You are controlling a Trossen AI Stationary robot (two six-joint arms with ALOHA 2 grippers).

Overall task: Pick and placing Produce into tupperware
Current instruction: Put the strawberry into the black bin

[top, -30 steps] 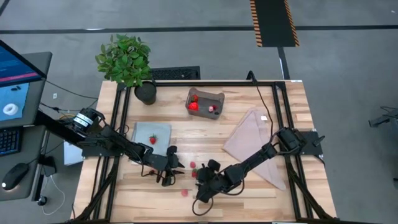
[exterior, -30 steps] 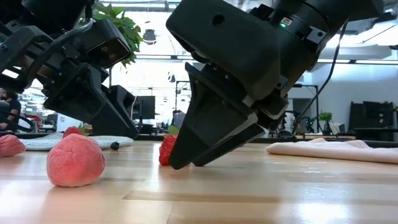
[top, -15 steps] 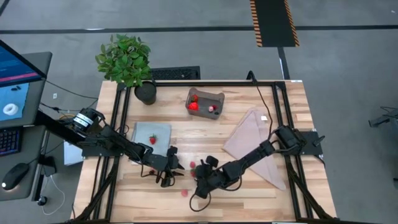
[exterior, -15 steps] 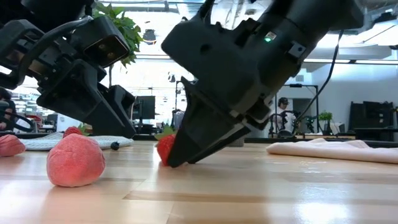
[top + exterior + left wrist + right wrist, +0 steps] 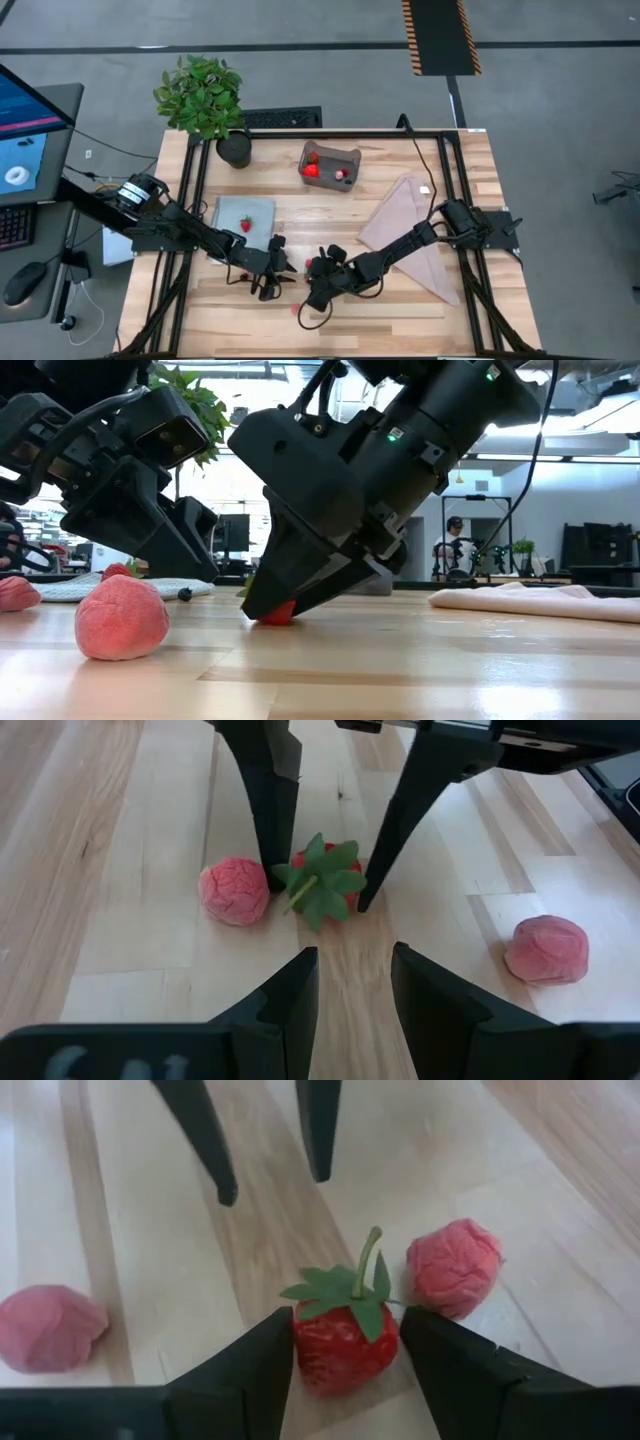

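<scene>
No brand name or readable words show on anything here.

The right gripper (image 5: 345, 1355) is down on the wooden table (image 5: 400, 300), near the front and about in the middle. Its two dark fingers (image 5: 255, 1370) stand one on each side of a small red strawberry with a green leafy top (image 5: 345, 1342). Both fingers are close to the berry, and the gripper is still closing on it. In the low view the strawberry (image 5: 276, 612) sits on the wood right under the fingertips.

The left gripper (image 5: 350, 995) is low over the table just to the left of the right one and points at the same berry. Its fingers are a little apart and hold nothing. The berry lies near it, between the two grippers.

A bumpy pink round fruit piece (image 5: 453, 1267) lies just beside the strawberry. More pink pieces (image 5: 545, 948) lie near on the wood, and one (image 5: 122, 617) sits close to the low camera.

The small grey plastic tub (image 5: 330, 165) stands at the far side of the table, well apart from both grippers. It has red pieces (image 5: 311, 169) inside. Another strawberry (image 5: 245, 224) lies on a flat pale blue square mat (image 5: 245, 210) at the left. A pale pink cloth (image 5: 405, 230) lies at the right. A green leafy plant in a black pot (image 5: 205, 100) stands at the far left corner.
</scene>
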